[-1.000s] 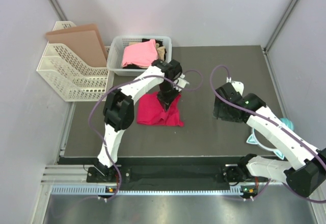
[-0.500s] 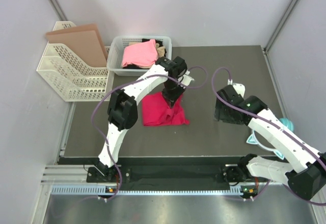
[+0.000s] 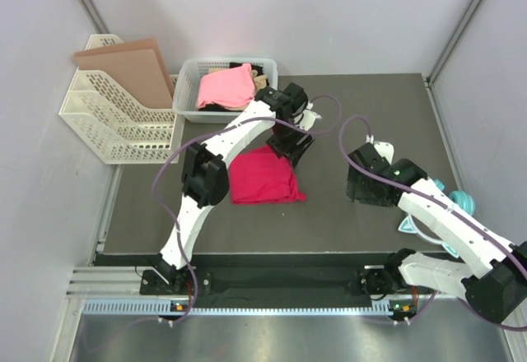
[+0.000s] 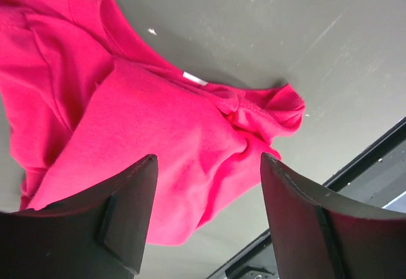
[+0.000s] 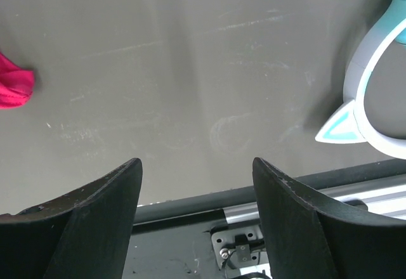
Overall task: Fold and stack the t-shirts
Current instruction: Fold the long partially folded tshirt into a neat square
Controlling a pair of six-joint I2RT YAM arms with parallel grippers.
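Observation:
A crimson-magenta t-shirt [image 3: 262, 177] lies crumpled and partly folded on the dark table; in the left wrist view the crimson t-shirt [image 4: 146, 127] fills the upper left. My left gripper [image 3: 295, 150] hovers over its far right corner, and in its own view the left gripper [image 4: 208, 162] is open with nothing between the fingers. A light pink t-shirt [image 3: 224, 88] sits in the white basket [image 3: 188, 115], with dark cloth [image 3: 260, 71] behind it. My right gripper [image 3: 362, 184] stands open and empty over bare table to the right; from the right gripper [image 5: 196, 165] only the crimson t-shirt's tip [image 5: 14, 89] shows.
A white mesh file rack [image 3: 107, 123] holding a brown board [image 3: 132, 66] stands at the back left. A teal and white object [image 3: 451, 207] lies at the table's right edge, seen as a teal and white object [image 5: 374, 101] beside the right gripper. The metal rail [image 5: 304, 196] marks the near edge.
My left gripper has opened and let go of the crimson t-shirt, then drawn up and to the right. The shirt has settled flatter on the table. The right arm has barely moved.

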